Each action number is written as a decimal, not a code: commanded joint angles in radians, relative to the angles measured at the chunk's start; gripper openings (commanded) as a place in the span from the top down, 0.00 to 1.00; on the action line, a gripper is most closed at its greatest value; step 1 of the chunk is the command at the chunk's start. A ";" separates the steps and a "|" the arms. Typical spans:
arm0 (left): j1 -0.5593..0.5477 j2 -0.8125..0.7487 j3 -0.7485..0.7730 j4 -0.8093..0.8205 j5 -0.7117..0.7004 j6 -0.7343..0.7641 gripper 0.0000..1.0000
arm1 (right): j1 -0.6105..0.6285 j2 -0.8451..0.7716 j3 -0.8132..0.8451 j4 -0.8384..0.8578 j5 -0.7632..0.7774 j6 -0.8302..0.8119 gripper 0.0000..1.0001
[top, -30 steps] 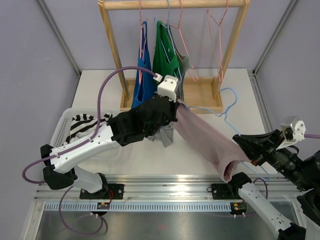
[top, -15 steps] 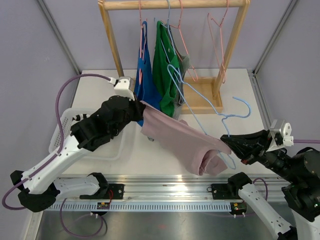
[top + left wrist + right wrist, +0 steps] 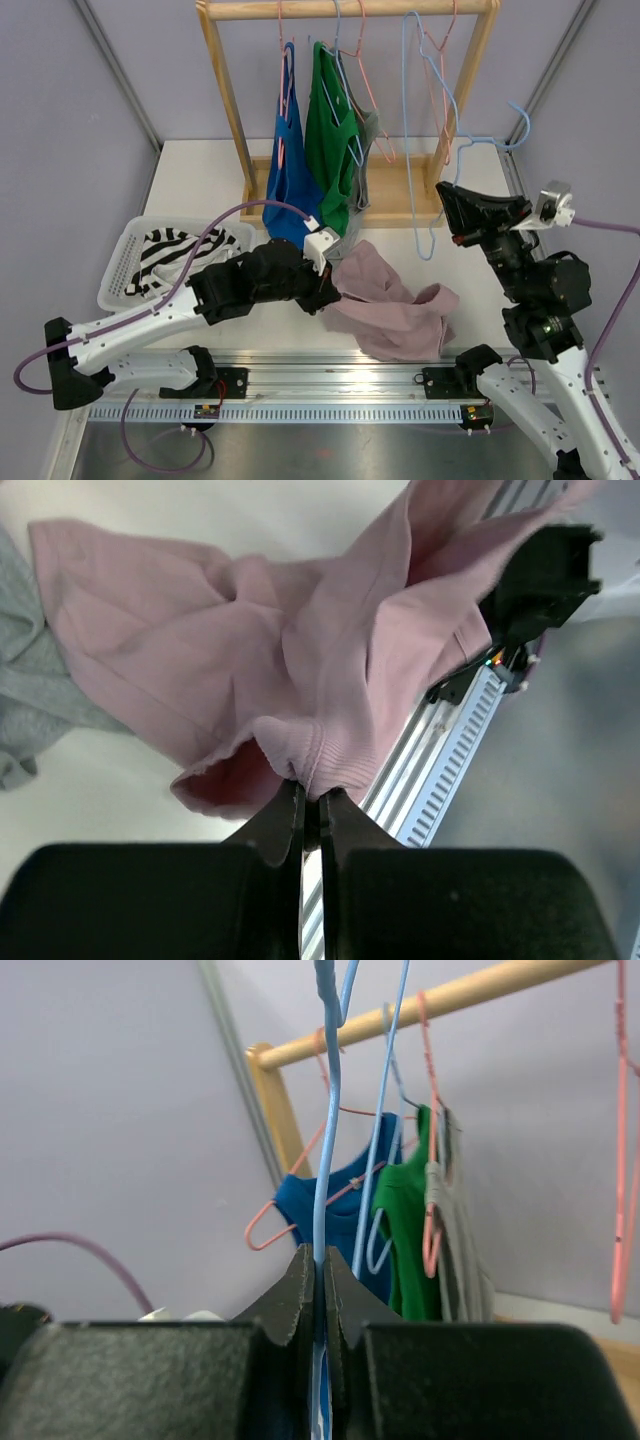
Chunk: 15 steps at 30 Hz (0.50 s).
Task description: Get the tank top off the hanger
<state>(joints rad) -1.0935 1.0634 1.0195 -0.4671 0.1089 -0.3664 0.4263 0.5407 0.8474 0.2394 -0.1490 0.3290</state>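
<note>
text: none legible | labels: none | brands: none | numbers: none | signs: none

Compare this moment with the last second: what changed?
The pink tank top came off the blue hanger and now lies slack on the table, one edge still pinched in the left gripper, which drew back toward the near side. The right gripper, still clamping the hanger, swung it up toward the rack. The hung tops and the basket stayed put.
</note>
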 commanded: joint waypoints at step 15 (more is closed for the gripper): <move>-0.006 -0.175 -0.002 -0.194 -0.327 -0.097 0.32 | -0.001 0.290 0.433 -0.638 0.285 -0.145 1.00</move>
<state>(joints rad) -1.1000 0.9104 0.9852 -0.6487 -0.1707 -0.4416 0.4263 0.7158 1.1645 -0.2932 0.0708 0.2398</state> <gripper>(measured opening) 0.492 0.073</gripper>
